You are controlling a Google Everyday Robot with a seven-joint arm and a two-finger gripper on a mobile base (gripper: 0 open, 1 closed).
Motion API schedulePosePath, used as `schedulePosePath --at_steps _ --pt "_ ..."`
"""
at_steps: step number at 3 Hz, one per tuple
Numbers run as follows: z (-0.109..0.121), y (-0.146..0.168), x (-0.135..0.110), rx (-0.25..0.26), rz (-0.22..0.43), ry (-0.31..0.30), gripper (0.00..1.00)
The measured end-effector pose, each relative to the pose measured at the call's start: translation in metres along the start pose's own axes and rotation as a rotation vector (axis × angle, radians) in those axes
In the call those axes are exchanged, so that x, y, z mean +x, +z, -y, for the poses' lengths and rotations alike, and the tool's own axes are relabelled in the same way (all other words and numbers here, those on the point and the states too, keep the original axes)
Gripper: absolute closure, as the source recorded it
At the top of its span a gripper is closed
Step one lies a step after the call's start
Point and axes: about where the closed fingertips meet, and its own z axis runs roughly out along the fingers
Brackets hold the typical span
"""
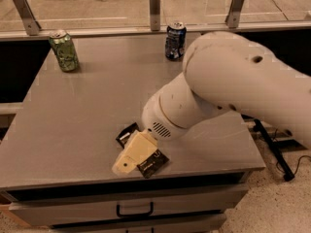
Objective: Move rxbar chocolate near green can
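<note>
Grey tabletop fills most of my view, with a drawer under its near edge. Closest to me, just back from the near edge and a little left of its middle, the bar lies flat. Its black ends poke out on either side of the gripper, which sits right over the bar's middle on the end of the arm. Whether it is spread or clamped on the bar I cannot tell from this angle. I judge the bar to be light and thin, a slick wrapper round something soft enough to bend, so it may skid on the smooth top if nudged and could slip out of a shallow pinch. I would take it across its narrow width near the middle, low enough to catch both long edges, without squeezing hard. Further back, the blue can stands at the far edge near its right end. The green can stands upright by the far-left corner, well apart from the bar, so the carry runs diagonally across the table.
</note>
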Motion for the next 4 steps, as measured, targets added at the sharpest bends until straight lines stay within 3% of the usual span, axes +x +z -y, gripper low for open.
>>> schedulePosePath --at_steps 1,2,4 --pt "-0.005 0.018 0.004 0.001 -0.013 0.035 0.16" --pt "-0.006 0.030 0.011 0.004 -0.024 0.067 0.41" --pt "-0.002 0.026 0.009 0.010 -0.019 0.077 0.87"
